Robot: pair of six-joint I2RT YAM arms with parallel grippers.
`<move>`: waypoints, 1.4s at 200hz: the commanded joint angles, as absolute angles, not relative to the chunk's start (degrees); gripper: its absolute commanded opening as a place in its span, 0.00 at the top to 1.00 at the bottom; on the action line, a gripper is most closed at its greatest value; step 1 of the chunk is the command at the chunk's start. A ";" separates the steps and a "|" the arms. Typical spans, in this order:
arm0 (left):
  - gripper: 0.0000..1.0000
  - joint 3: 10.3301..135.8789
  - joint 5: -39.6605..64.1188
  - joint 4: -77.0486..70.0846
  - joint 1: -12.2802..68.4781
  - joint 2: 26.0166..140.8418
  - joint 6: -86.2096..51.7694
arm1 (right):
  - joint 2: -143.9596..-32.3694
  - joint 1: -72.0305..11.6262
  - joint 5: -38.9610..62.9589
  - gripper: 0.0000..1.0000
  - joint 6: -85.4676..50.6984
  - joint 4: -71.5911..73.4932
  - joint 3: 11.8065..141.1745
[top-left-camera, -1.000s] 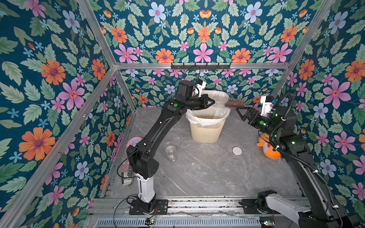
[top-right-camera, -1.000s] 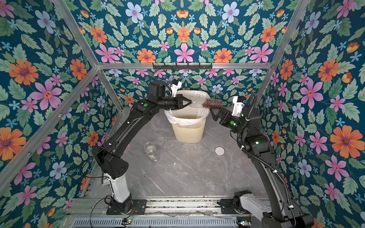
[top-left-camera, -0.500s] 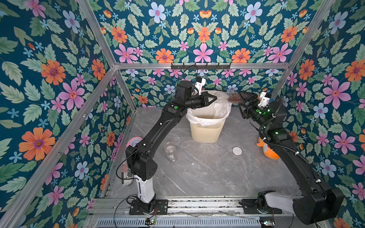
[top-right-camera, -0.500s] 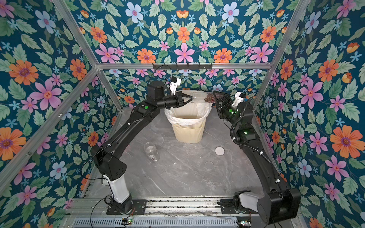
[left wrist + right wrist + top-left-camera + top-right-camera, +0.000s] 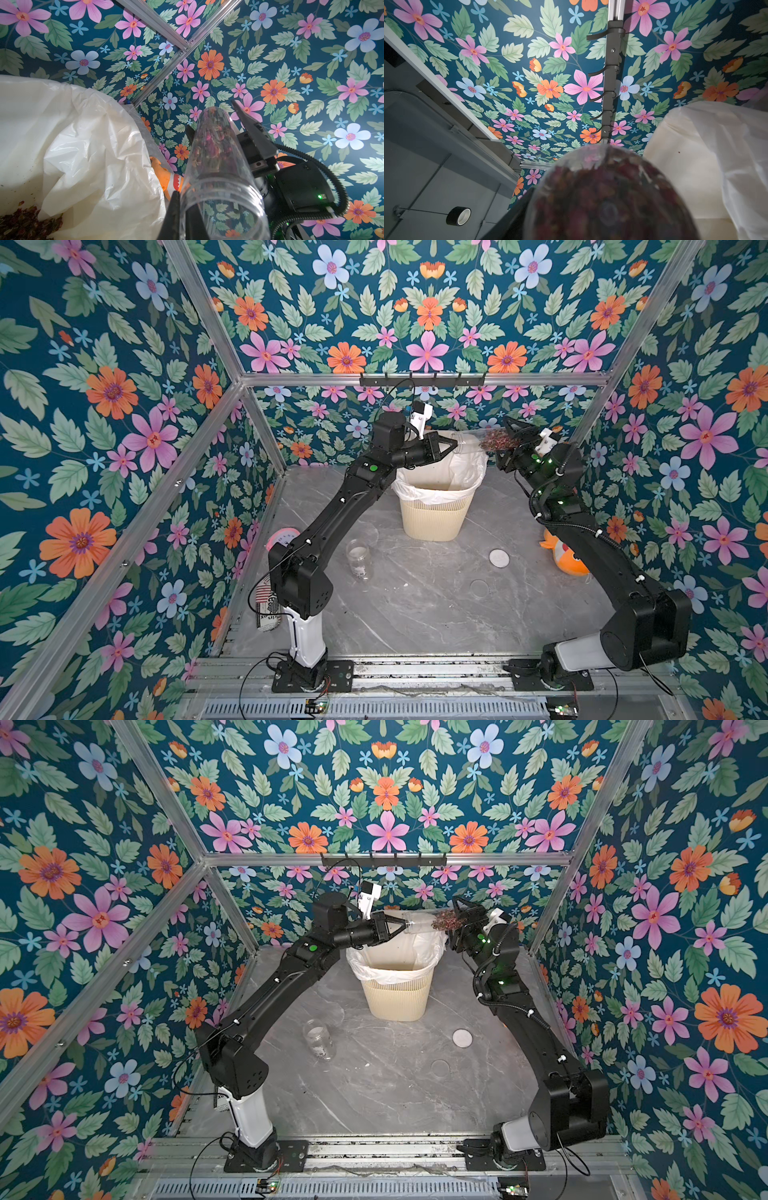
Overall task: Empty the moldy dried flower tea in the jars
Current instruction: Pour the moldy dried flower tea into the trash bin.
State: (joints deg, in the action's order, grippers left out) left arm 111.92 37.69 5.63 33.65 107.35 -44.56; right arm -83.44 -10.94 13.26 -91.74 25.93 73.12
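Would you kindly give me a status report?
Left gripper shut on jar rim. Right gripper astride jar base, grip unclear. Tea bunched at base, jar mouth over bin.

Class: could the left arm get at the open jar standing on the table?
Probably not yet: the left gripper is shut on the rim of the tea jar above the bin. The open jar itself stands unobstructed.

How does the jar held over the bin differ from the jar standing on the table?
The held jar lies sideways above the lined bin, its rim pinched by the left end effector; the table jar stands upright, untouched. The held jar has dried flower tea packed at its base end; the table jar looks nearly empty. Both are clear and lidless.
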 commanded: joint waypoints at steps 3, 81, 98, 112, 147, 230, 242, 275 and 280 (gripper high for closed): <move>1.00 111.49 37.45 3.14 33.53 107.40 -44.77 | -83.60 -11.10 12.76 0.31 -95.98 29.59 73.90; 0.97 110.54 37.09 3.12 31.70 108.64 -46.64 | -83.82 -10.20 8.01 0.47 -99.05 27.47 72.19; 0.73 108.81 36.81 1.87 31.14 108.07 -47.85 | -83.35 -10.02 6.51 0.47 -96.18 24.68 73.02; 0.57 107.82 35.81 2.08 30.70 107.21 -47.89 | -83.40 -9.66 5.98 0.48 -93.98 23.54 73.36; 0.43 104.06 35.05 0.53 28.82 104.35 -48.18 | -84.48 -8.56 5.67 0.48 -90.53 21.49 73.78; 0.42 99.50 27.85 5.64 23.86 97.40 -41.20 | -89.22 -9.37 5.58 0.53 -60.61 -2.36 91.46; 0.42 99.30 27.57 6.64 23.02 97.00 -40.25 | -89.68 -10.86 3.15 0.53 -55.72 -4.42 93.27; 0.43 96.42 27.25 6.15 21.00 94.66 -39.14 | -92.53 -15.29 -1.80 0.53 -40.98 -10.54 100.54; 0.43 96.02 27.36 6.13 20.72 94.35 -38.95 | -93.09 -16.32 -2.71 0.53 -37.85 -11.19 101.83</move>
State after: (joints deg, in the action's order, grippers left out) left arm 97.41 28.03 6.48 21.74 95.88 -41.28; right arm -91.50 -13.54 2.35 -53.49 -6.39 97.27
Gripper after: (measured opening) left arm 0.574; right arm 0.548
